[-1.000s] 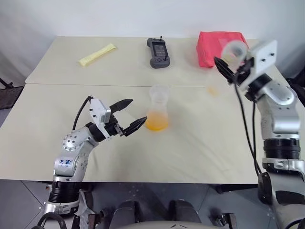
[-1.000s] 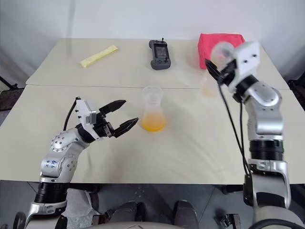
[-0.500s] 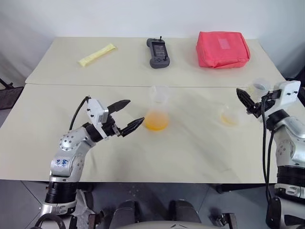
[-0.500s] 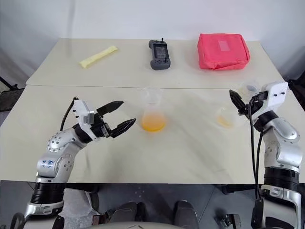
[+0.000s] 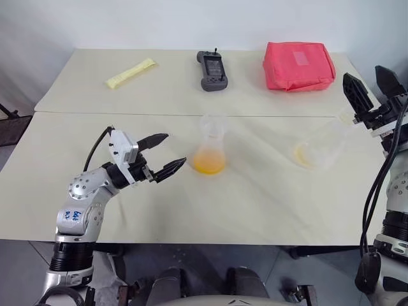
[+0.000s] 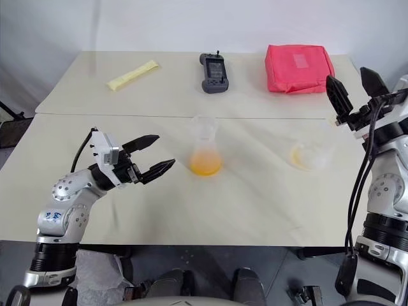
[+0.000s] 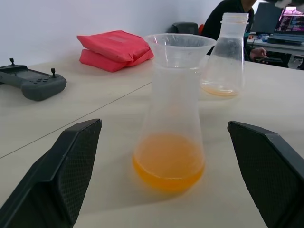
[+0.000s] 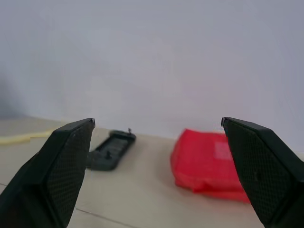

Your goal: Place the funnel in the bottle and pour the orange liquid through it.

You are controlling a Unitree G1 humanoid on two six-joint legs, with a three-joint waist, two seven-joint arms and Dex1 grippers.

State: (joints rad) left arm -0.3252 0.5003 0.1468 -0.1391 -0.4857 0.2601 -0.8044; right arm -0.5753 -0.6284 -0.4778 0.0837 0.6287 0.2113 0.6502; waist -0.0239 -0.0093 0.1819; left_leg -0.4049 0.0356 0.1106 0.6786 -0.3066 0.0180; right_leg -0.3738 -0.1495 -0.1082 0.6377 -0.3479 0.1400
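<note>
The clear bottle (image 5: 210, 150) stands upright mid-table with the funnel (image 7: 179, 45) seated in its neck. Orange liquid (image 7: 168, 161) pools in its base. My left gripper (image 5: 176, 148) is open just left of the bottle, its fingers level with the base and touching nothing. A second clear flask (image 5: 315, 150) stands free on the table to the right, holding a thin trace of orange liquid. My right gripper (image 5: 363, 72) hangs open above and behind that flask, with nothing between its fingers.
A red pouch (image 5: 298, 64), a black handheld controller (image 5: 210, 69) and a yellow packet (image 5: 131, 72) lie along the far table. A seam (image 5: 95, 113) runs between the two tabletops. A person (image 7: 228, 14) sits in the background of the left wrist view.
My right gripper set the second flask down at the right, let go and opened, then rose and drew back. My left gripper drifted slightly to the left, still open.
</note>
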